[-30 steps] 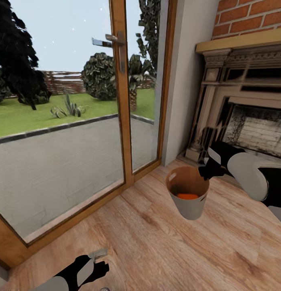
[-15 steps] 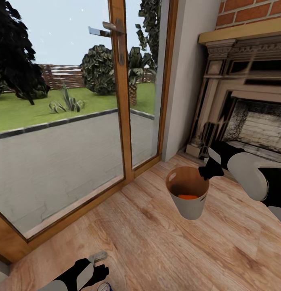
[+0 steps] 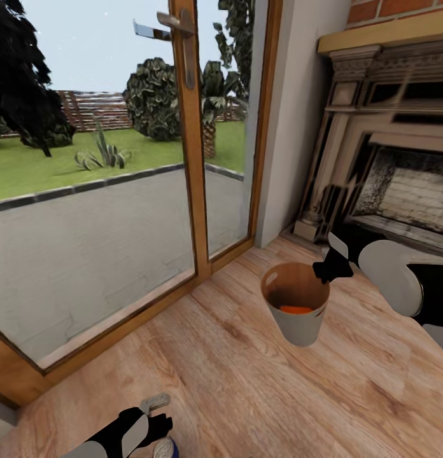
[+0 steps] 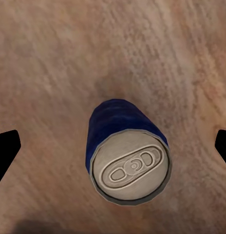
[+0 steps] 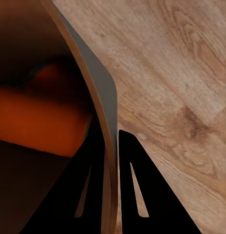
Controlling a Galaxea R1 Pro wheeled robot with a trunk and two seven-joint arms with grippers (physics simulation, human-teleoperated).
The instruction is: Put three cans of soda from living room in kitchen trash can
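Two orange cans (image 3: 295, 309) lie inside the bin (image 3: 300, 324), which the right gripper (image 3: 328, 270) holds off the floor (image 3: 247, 381) near the fireplace (image 3: 400, 159), its jaws pinched on the rim. The right wrist view shows those fingers (image 5: 137, 195) either side of the bin wall. The left wrist view shows the blue can (image 4: 125, 151) upright on the floor, between the wide-open jaws of the left gripper (image 3: 159, 425).

Blue can (image 3: 165, 448) beside the left gripper (image 3: 156, 425) is cut by the frame's bottom edge; orange cans sit half-hidden inside the trash can (image 3: 301, 327). How many orange cans: two.
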